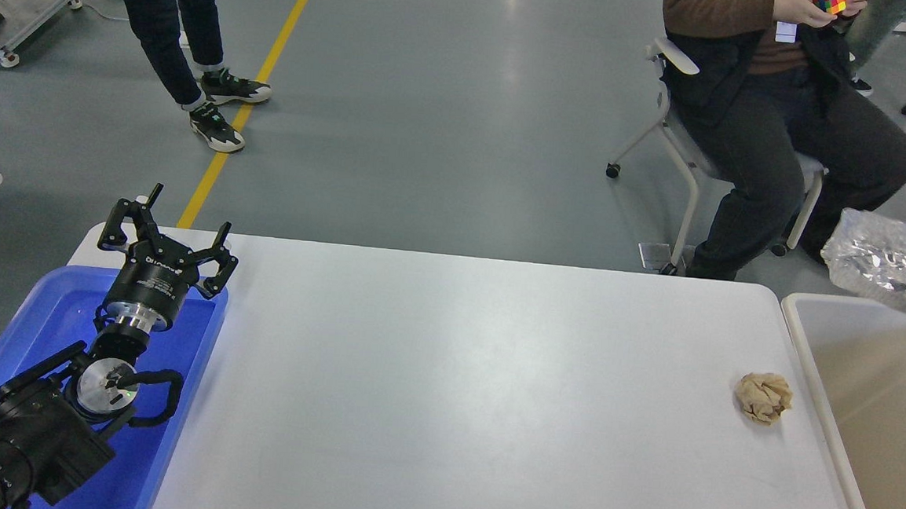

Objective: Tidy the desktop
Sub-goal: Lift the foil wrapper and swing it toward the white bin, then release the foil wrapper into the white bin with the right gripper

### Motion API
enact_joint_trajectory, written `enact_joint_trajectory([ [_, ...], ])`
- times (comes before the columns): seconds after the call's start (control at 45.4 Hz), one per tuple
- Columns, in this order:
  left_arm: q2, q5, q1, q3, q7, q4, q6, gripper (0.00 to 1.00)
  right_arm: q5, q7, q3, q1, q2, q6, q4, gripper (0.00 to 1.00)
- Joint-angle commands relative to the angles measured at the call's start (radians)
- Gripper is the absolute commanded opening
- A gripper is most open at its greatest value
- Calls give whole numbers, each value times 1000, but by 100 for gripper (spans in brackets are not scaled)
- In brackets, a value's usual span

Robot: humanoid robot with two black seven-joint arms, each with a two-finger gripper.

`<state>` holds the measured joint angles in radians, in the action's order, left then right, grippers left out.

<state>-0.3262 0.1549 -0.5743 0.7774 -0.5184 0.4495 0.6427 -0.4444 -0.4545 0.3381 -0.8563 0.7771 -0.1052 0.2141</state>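
The white desktop [445, 380] fills the middle of the head view. A crumpled brown paper ball [763, 397] lies on it near the right edge. A crumpled silver foil tray [893, 262] hangs at the far right, above the beige-white tub [877, 391]; what holds it is outside the frame. My left gripper [167, 237] is open and empty, raised over the far end of the blue tray [47, 324]. My right gripper is out of view.
A seated person on a white wheeled chair [688, 143] is just beyond the table's far right corner. Another person's legs [183, 41] stand at the back left by a yellow floor line [254, 93].
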Motion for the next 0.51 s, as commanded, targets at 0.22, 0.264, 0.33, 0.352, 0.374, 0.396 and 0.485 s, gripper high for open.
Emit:
enact_joint_trajectory([
  [0.22, -1, 0, 1, 0, 0, 0, 0, 100, 420, 194, -140, 316, -55, 22, -153, 0],
  [0.264, 1, 0, -1, 0, 0, 0, 0, 100, 420, 212, -183, 338, -71, 32, -163, 0],
  [0.33, -1, 0, 1, 0, 0, 0, 0, 100, 420, 243, -235, 365, -107, 48, -183, 0],
  [0.352, 1, 0, -1, -1, 0, 0, 0, 100, 420, 253, -246, 372, -120, 52, -188, 0],
  [0.374, -1, 0, 1, -1, 0, 0, 0, 100, 420, 263, -255, 375, -133, 55, -194, 0],
  [0.396, -1, 0, 1, -1, 0, 0, 0, 100, 420, 270, -261, 376, -145, 56, -197, 0],
  [0.485, 1, 0, 1, -1, 0, 0, 0, 100, 420, 293, -269, 379, -190, 74, -211, 0],
])
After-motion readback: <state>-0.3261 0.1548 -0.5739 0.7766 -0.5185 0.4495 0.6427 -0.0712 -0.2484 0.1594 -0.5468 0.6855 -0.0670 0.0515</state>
